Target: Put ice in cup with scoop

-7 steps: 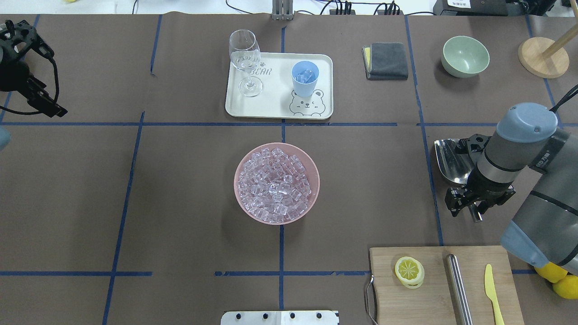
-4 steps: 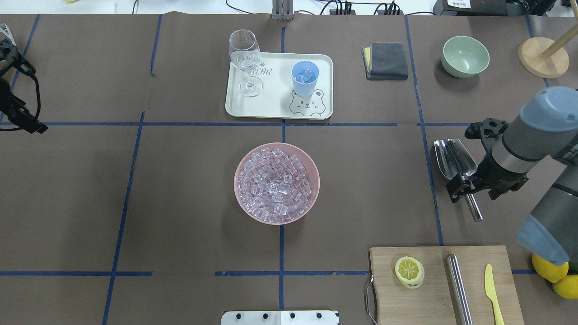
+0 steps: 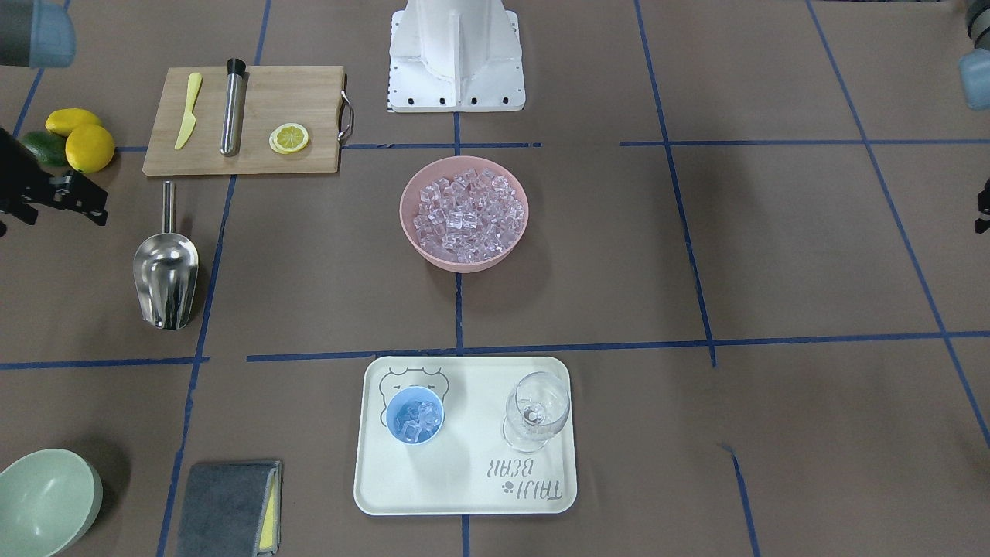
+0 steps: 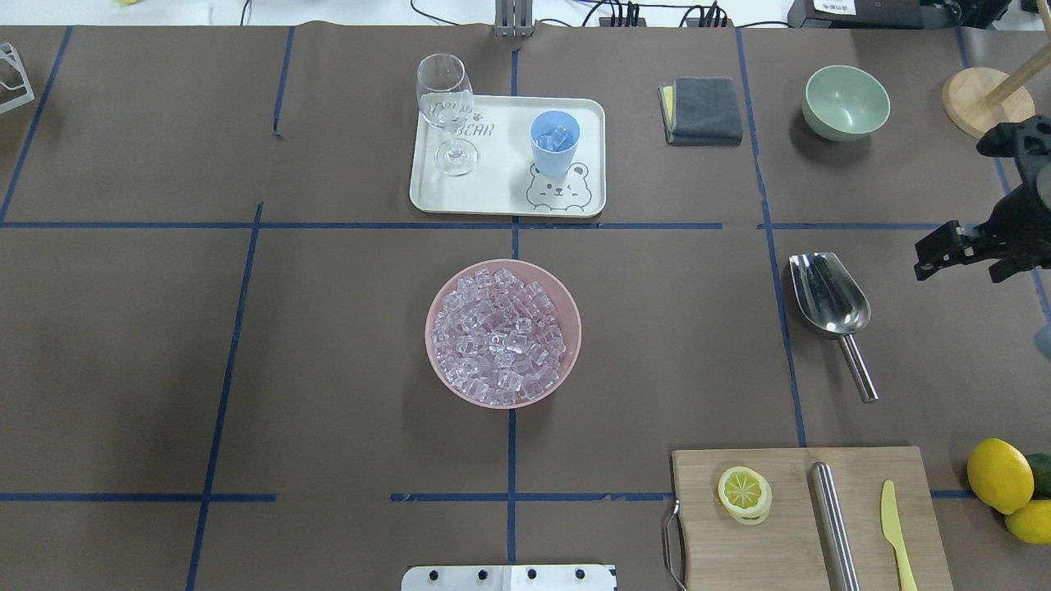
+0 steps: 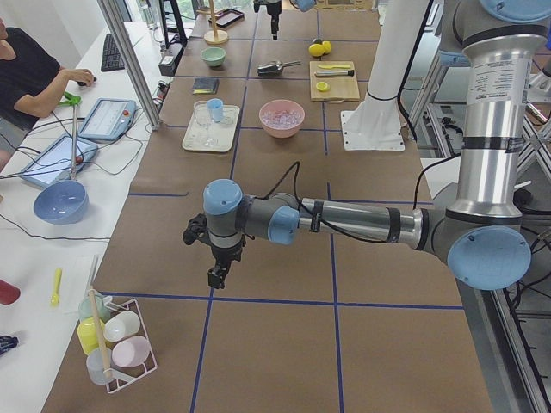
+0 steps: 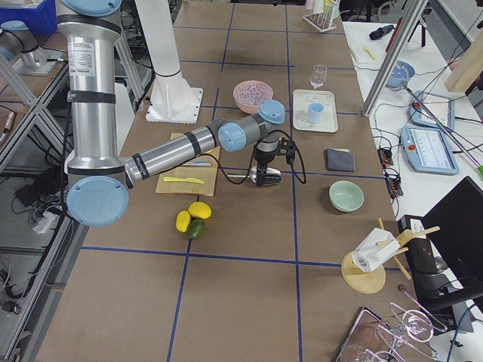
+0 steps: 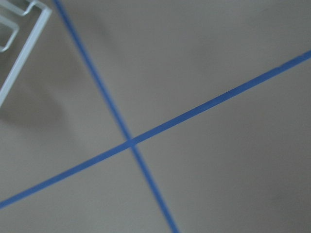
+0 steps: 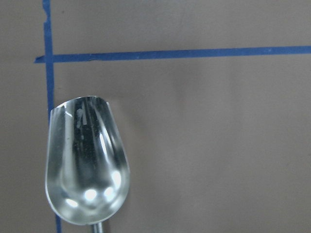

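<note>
The steel scoop [image 4: 829, 297] lies on the table at the right with its trough empty, and it fills the lower left of the right wrist view [image 8: 87, 162]. My right gripper [image 4: 969, 254] hovers to the right of it, open, holding nothing; it also shows at the edge of the front view [image 3: 58, 199]. The light-blue cup [image 4: 555, 141] stands on the white tray [image 4: 501, 201] with a few ice cubes inside. More ice [image 4: 499, 335] is heaped in the pink bowl [image 4: 435, 345] at the centre. My left gripper [image 5: 215, 275] hangs over bare table far left; it is open.
A wine glass [image 4: 447, 111] shares the tray. Grey cloth [image 4: 703, 110], green bowl [image 4: 846, 102] and wooden stand [image 4: 985, 103] sit at the back right. The cutting board [image 4: 788, 542] carries a lemon slice, steel rod and yellow knife; lemons [image 4: 1002, 476] lie beside it.
My right gripper let go of the scoop's handle and drew away to the right, leaving the scoop on the table. The left arm slid out of the overhead view.
</note>
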